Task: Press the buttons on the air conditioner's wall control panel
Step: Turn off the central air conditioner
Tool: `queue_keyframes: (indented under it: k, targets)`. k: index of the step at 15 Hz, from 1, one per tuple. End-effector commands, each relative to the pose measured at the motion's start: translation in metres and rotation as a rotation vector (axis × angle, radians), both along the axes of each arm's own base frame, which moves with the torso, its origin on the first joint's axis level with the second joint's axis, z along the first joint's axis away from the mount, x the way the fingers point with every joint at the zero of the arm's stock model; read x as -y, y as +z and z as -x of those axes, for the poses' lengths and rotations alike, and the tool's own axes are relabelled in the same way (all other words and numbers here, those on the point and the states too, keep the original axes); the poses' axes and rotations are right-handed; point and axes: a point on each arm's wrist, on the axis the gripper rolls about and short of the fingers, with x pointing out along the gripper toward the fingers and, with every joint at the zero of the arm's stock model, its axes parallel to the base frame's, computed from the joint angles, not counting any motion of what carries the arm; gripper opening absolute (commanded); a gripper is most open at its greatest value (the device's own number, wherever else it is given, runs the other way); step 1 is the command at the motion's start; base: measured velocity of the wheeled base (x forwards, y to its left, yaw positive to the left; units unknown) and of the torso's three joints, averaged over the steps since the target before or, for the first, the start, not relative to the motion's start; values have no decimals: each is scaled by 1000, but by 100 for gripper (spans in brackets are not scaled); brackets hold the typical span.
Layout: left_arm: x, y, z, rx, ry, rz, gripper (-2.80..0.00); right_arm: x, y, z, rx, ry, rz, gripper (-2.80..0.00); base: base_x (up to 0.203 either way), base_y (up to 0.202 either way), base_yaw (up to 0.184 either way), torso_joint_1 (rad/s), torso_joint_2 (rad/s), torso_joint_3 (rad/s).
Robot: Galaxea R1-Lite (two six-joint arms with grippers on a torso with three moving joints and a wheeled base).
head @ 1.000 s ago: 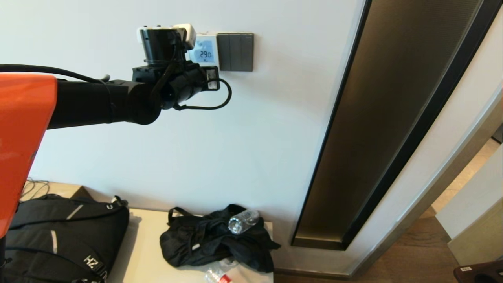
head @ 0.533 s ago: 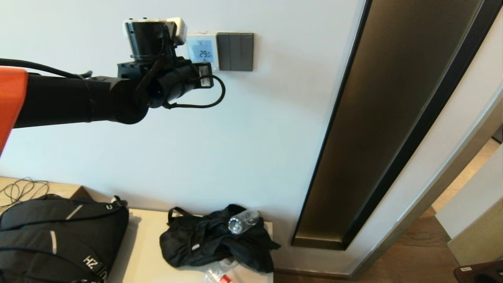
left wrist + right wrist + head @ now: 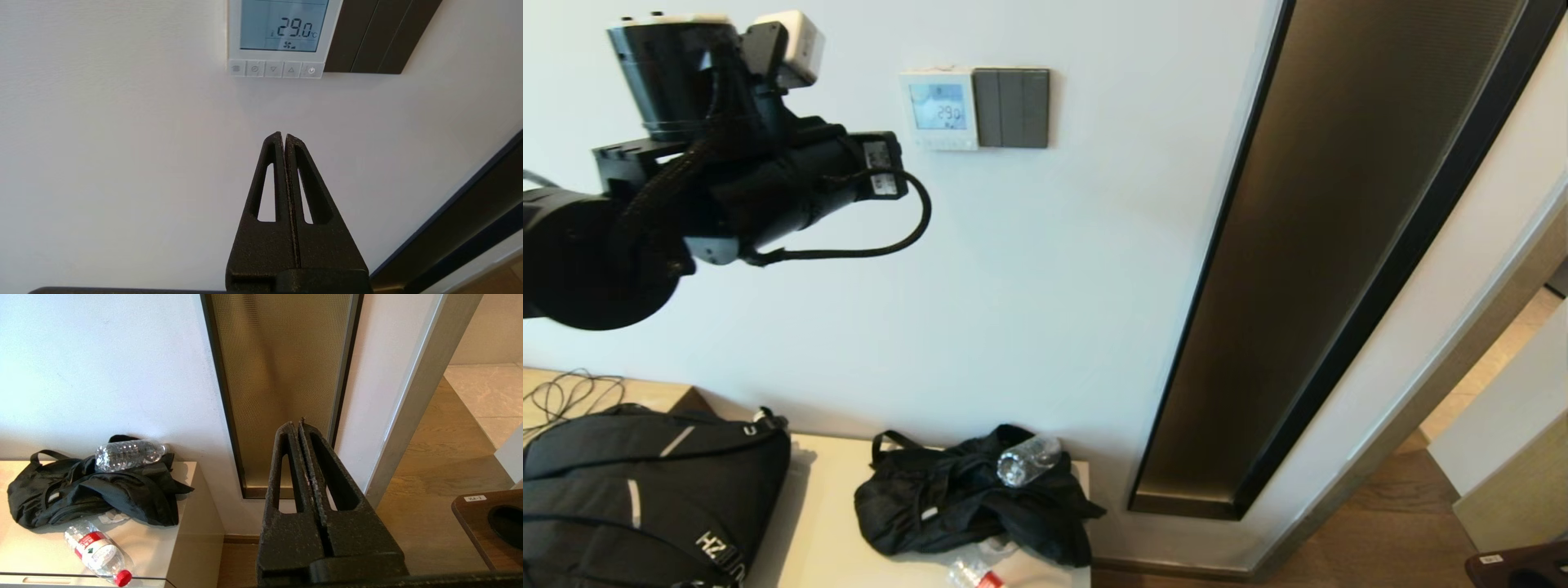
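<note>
White control panel (image 3: pixel 938 109) sits on the wall, just beside a grey switch plate (image 3: pixel 1012 107); its display reads 29.0. Five buttons (image 3: pixel 274 69) run along its lower edge. My left tool (image 3: pixel 284 139) has its fingers pressed together, empty, clear of the wall and apart from the panel. My right tool (image 3: pixel 300 426) hangs low, fingers likewise pressed together, holding nothing. Below, a black bag (image 3: pixel 968 498) and a clear bottle (image 3: pixel 1025 460) lie on a pale surface (image 3: pixel 821 523).
</note>
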Motion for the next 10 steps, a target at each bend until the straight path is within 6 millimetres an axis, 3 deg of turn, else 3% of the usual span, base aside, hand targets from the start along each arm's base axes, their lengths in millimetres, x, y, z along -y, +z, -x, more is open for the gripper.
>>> queue_keyframes:
  k: [1,4,10]
  targets:
    - [-33,20,60,71,19,31,-280,0,0,0,-1,1,0,-280,0,0,0,0,0,0]
    - [-66,7,119,82,51,25,-280,0,0,0,-3,1,0,-280,0,0,0,0,0,0]
    - [-116,-38,209,29,214,-46,-280,0,0,0,-1,1,0,-280,0,0,0,0,0,0]
